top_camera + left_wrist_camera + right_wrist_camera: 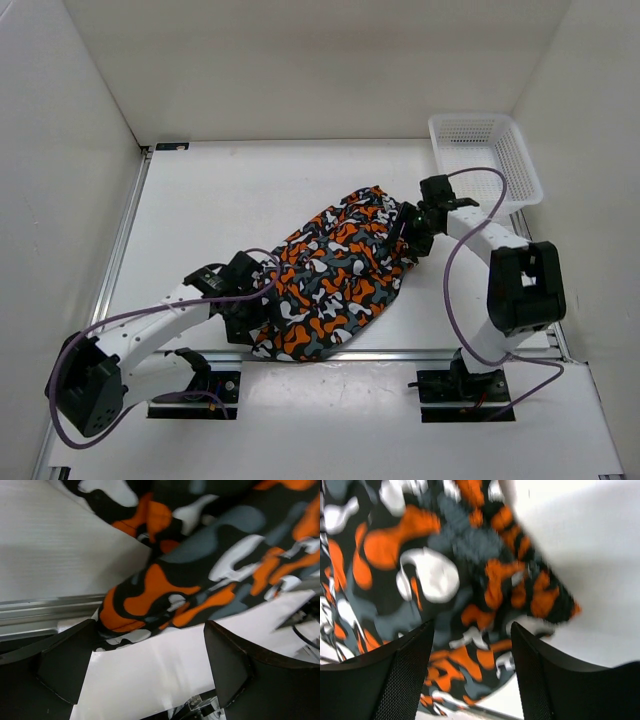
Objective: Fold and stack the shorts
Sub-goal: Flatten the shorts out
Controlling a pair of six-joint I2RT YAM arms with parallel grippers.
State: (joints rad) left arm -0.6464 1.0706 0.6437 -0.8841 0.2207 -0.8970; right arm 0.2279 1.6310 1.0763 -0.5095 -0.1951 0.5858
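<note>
The camouflage shorts [335, 275] lie bunched in the middle of the table, running from the near left to the far right. My left gripper [250, 305] is open at their near left corner; in the left wrist view [150, 672] bare table shows between the fingers and the fabric [200, 565] lies just ahead. My right gripper [410, 232] is open at the shorts' far right edge; in the right wrist view [472, 672] the fabric [445, 575] shows between and below the fingers, not pinched.
A white plastic mesh basket [485, 160] stands at the far right corner. An aluminium rail [400, 352] runs along the table's near edge. White walls enclose the table on three sides.
</note>
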